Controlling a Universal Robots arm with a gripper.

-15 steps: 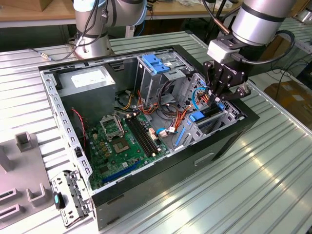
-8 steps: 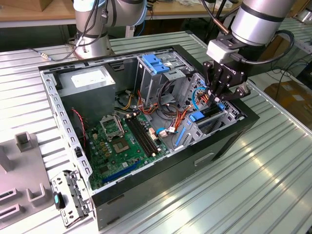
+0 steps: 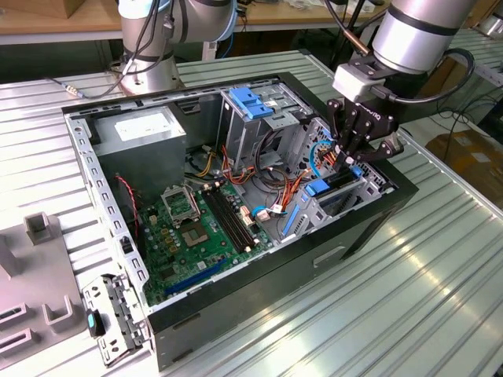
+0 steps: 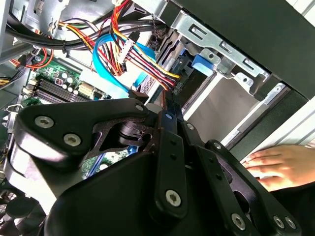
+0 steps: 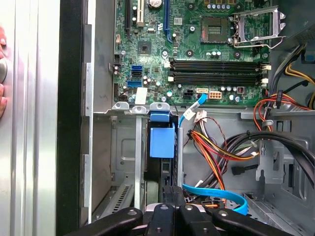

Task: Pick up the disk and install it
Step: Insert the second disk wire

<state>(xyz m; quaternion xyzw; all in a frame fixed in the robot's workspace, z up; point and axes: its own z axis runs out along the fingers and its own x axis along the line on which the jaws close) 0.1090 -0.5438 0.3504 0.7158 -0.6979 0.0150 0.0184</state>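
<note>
The disk (image 3: 334, 182) stands on edge in the drive bay at the corner of the open computer case (image 3: 369, 228) toward the exterior view's right. Its blue side rail (image 5: 161, 141) and dark narrow edge show between the bay's metal walls. My gripper (image 3: 351, 157) hangs straight over that bay. Its black fingers (image 4: 170, 118) are closed together, with their tips at the disk's upper edge. In the first wrist view my gripper (image 5: 172, 194) sits just above the disk's slot, next to a blue data cable (image 5: 216, 194).
Bundles of coloured cables (image 5: 221, 147) crowd the bay. Further in are the motherboard (image 3: 196, 228), an upright cage with a blue handle (image 3: 251, 102) and the grey power supply (image 3: 145, 129). A person's hand (image 4: 280, 164) rests on the table beside the case. Grey fixtures (image 3: 39, 275) lie at the exterior view's left.
</note>
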